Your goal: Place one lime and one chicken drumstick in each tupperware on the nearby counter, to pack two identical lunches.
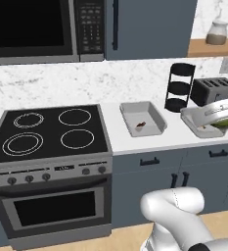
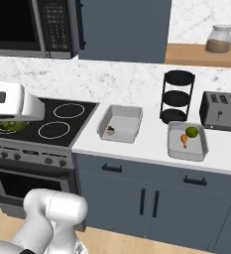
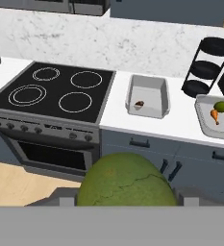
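hand [image 3: 125,204] grasping lime [image 3: 125,185] | you're heading for left tupperware [image 1: 143,118] right of stove [image 1: 49,130], holding only a drumstick [image 1: 140,126] | risk: lime rolling out over table [image 1: 135,144] if released high

The white arm rises from its base and reaches forward; the gripper [image 3: 125,199] hangs raised in the air, jaws clamped around a lime [image 3: 127,181].

Black stove [image 1: 49,131], tiered rack [image 2: 176,96], toaster [image 2: 222,111], shelf jar [image 2: 218,39].
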